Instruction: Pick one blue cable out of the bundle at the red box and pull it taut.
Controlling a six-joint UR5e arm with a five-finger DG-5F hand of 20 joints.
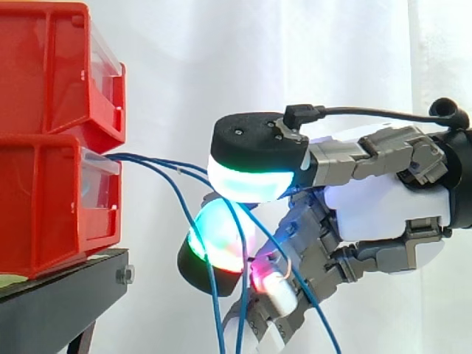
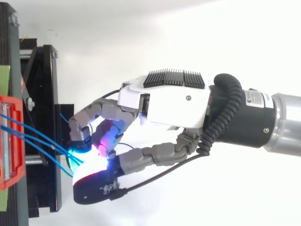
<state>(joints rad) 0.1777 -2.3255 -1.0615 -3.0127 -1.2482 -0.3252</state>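
Observation:
Several thin blue cables (image 1: pixel 166 168) come out of the front of the lower red bin (image 1: pixel 44 206) and sag downward. My hand (image 1: pixel 383 203) reaches in from the right, its fingers curled. The thumb pad (image 1: pixel 251 166) glows green and cyan just above a finger pad (image 1: pixel 214 247) that glows green and red. The cables run through the narrow gap between these pads, and one blue cable lies across the finger pad under the thumb. In the top view the cables (image 2: pixel 33 134) lead from the red bin (image 2: pixel 11 141) to the fingertips (image 2: pixel 80 146) of the hand (image 2: pixel 169 101).
A second red bin (image 1: pixel 44 66) is stacked on the lower one. Both stand on a black stand (image 1: pixel 59 295) at the left, with a white curtain behind. Loose cable ends hang below the hand.

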